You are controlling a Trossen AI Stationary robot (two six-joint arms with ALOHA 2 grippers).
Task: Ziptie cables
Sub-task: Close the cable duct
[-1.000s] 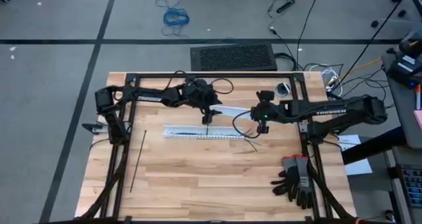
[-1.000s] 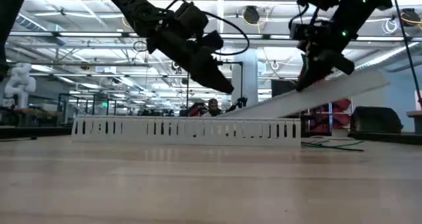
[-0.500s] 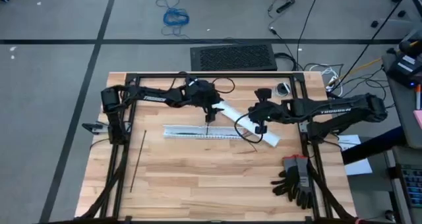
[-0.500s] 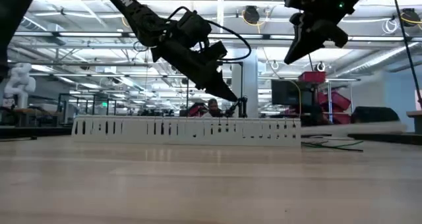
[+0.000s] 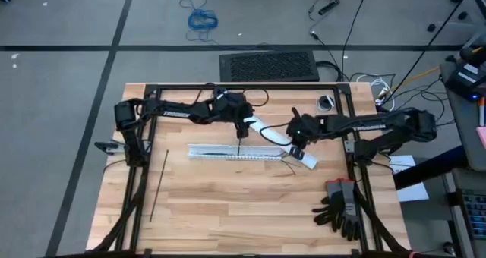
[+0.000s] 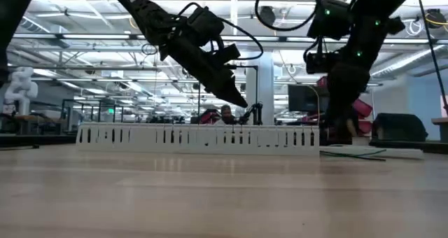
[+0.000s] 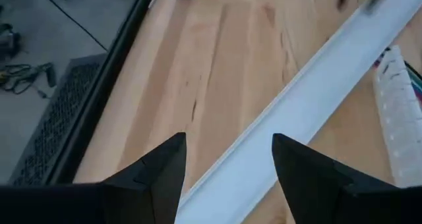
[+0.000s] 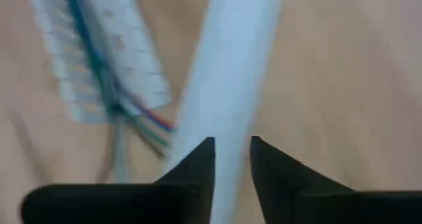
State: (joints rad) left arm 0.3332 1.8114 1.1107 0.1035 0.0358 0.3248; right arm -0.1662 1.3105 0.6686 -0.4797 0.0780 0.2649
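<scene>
The white slotted duct [image 5: 228, 152] lies across the table's middle with the cables [image 8: 142, 122] in it; their coloured ends stick out of its right end [image 5: 289, 165]. A flat white cover strip [image 5: 269, 135] lies slanted behind the duct. My left gripper [image 7: 227, 141] hangs open above the strip's far-left end, clear of it in the low view [image 6: 241, 103]. My right gripper [image 8: 232, 141] is low over the strip's near-right end [image 5: 298, 146], with a narrow gap between its fingers. One black ziptie [image 5: 159, 184] lies on the table at the left. My right gripper points down at the cover strip's near-right end [image 8: 231, 85], which runs under both fingertips and is wider than the gap between them. Whether the fingertips touch it, I cannot tell.
Black gloves [image 5: 342, 205] lie at the near right corner. The black frame bars [image 5: 137, 190] run along the table's left, right and far sides. Bare wood stretches between the duct and the near edge.
My right gripper held the cover strip's right end raised, let it go and rose. The strip fell flat and its right end swung toward the near edge. The right gripper has since come back down over that end. My left gripper has edged toward the strip's far end.
</scene>
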